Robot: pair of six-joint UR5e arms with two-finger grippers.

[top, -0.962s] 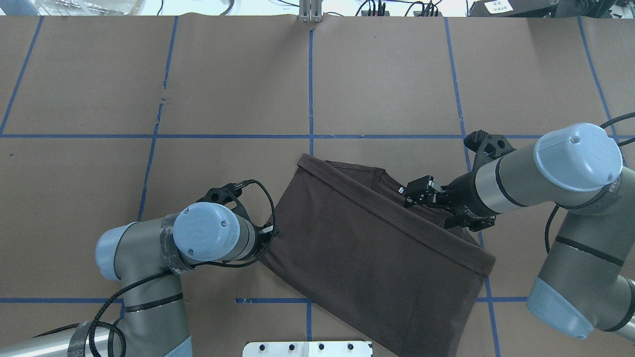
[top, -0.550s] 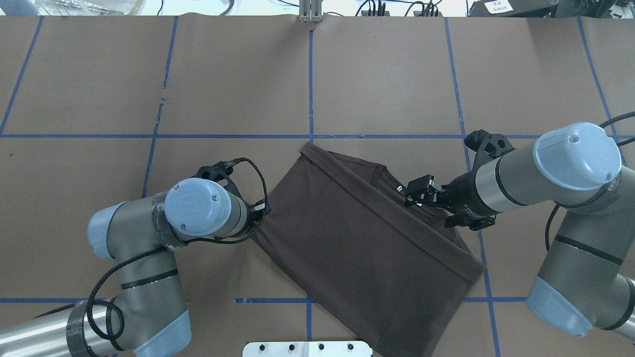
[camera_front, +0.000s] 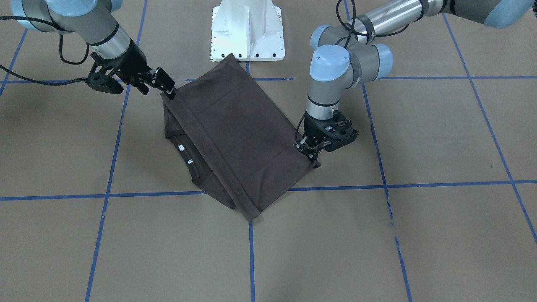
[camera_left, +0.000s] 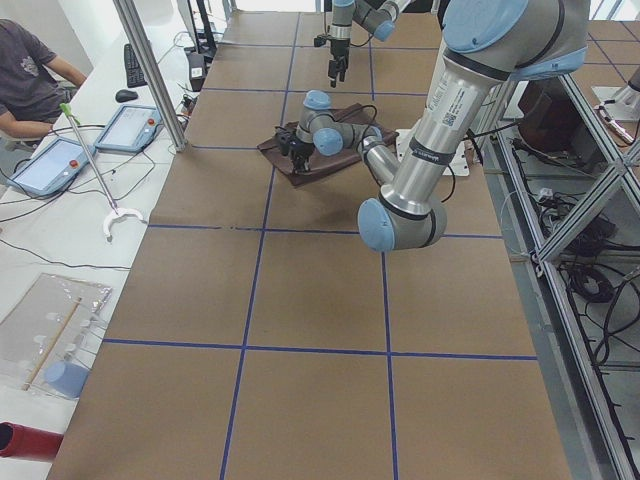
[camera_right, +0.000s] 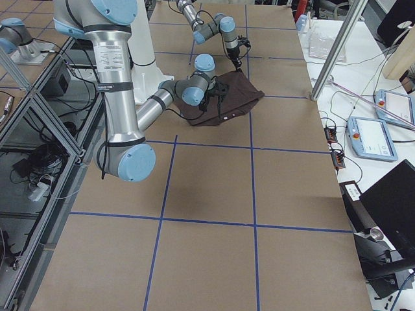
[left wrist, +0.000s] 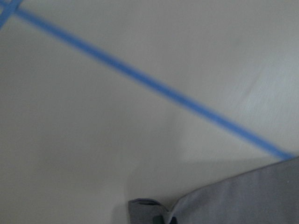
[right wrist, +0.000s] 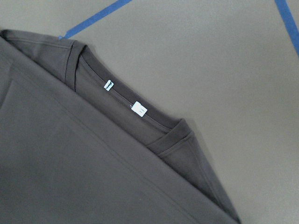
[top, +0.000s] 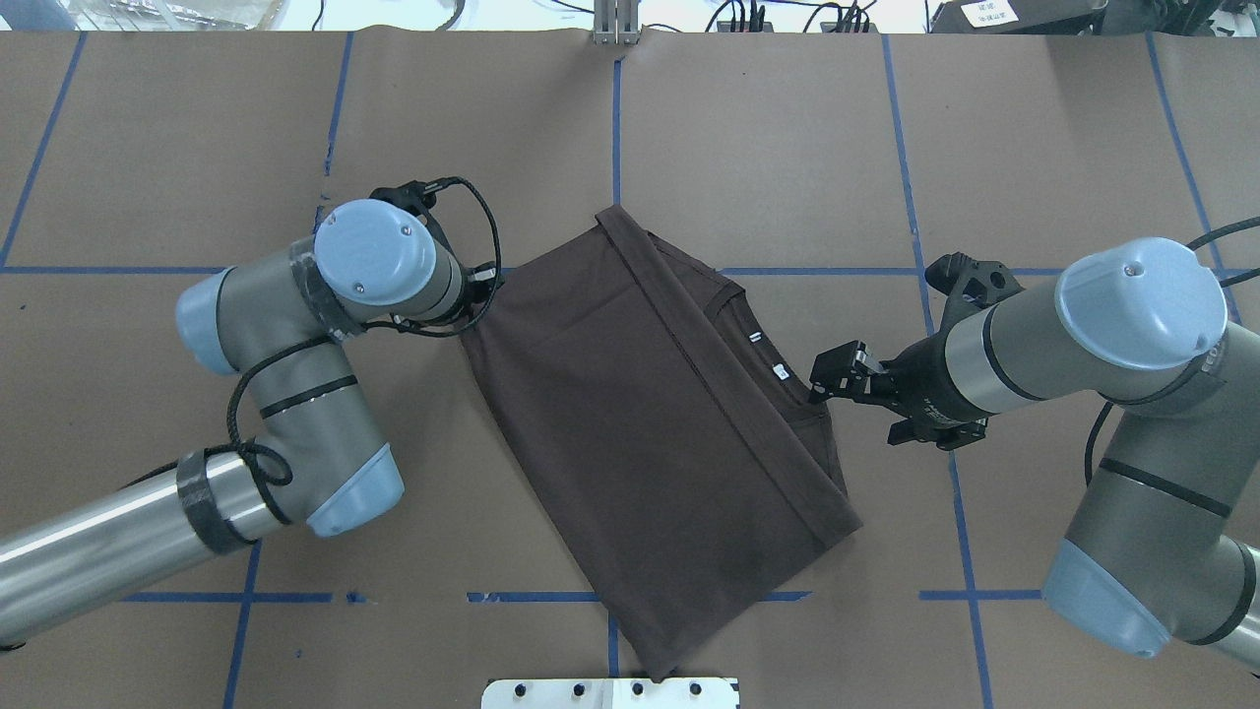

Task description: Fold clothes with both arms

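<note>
**A:** Where is the T-shirt lying?

**B:** The dark grey-brown T-shirt lies folded flat near the middle of the brown table. Seen from overhead, its long sides run from 11 to 5 o'clock. A hemmed layer is folded across the body. It leaves the collar and two white tags uncovered along the 2 o'clock side.

**A:** What about the left gripper?

**B:** The left gripper points down at the shirt's 10 o'clock corner, with its jaws closed on a pinch of cloth. Its wrist camera shows that corner bunched at the bottom of the view.

**A:** And the right one?

**B:** The right gripper comes in high from 3 o'clock. Its jaws are apart with nothing between them, and its tips are well above the shirt's edge by the collar. They do not touch the cloth.

**A:** What else is around the shirt?

**B:** Blue tape lines cross the table in a grid. The white pedestal stands at 6 o'clock, and the shirt's 5 o'clock corner is just beside it.
</note>
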